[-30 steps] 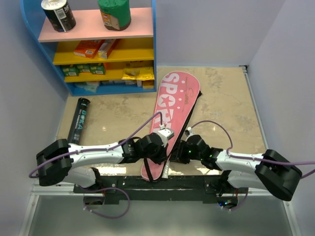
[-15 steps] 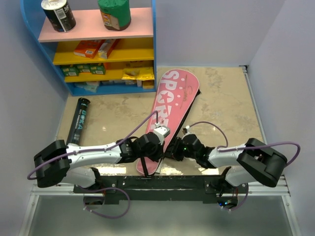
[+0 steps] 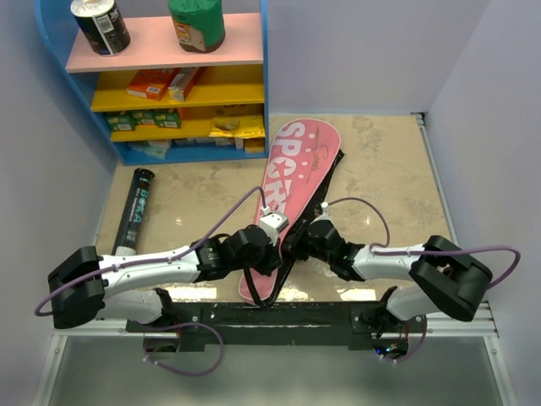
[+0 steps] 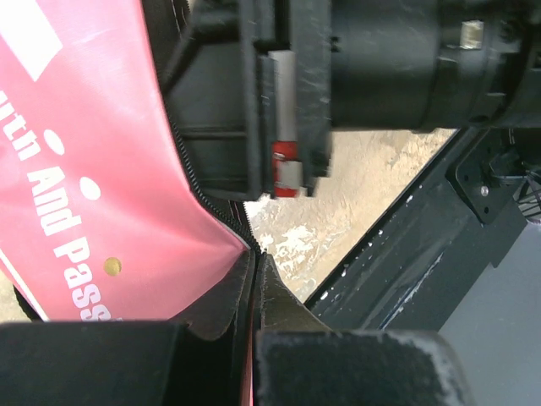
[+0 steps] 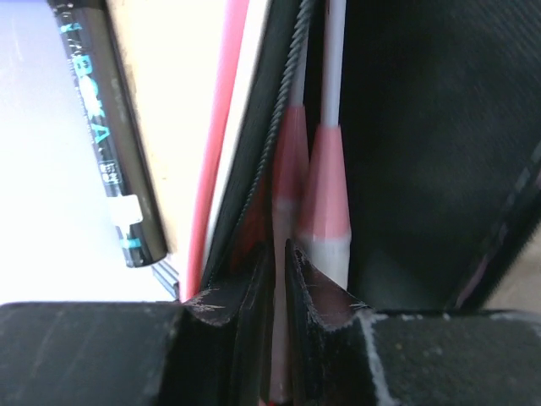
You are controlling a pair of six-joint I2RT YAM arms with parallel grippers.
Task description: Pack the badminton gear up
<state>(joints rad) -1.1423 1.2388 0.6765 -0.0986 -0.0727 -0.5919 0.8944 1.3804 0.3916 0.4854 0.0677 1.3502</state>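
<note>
Pink cover [image 3: 297, 173]: laid aslant on the surface [image 3: 380, 169], broad end toward the shelf [image 3: 264, 85], narrow end toward the arm bases.
Rackets [image 5: 330, 194]: two thin pink-and-white shafts are seen in the right wrist view, lying side by side within the cover's dark opened edge.
Step in hand: judged to be the stowing of the rackets – the cover's mouth is being held while the shafts are settled inside.
Next move: the shafts would need to be pushed fully in along the cover's length, and the black edge kept taut so that it can be closed – gently, as the shafts are slender.
Left pincer [image 4: 256, 254]: closed tight on the cover's black edge, at the narrow end, pink fabric just beside it.
Right pincer [image 5: 277, 262]: almost closed, at the cover's right edge; one pink shaft runs into the narrow gap, but whether it is clamped cannot be told.
Black tube [image 3: 135, 207]: lying well apart to the left, near the shelf, not yet packed.
</note>
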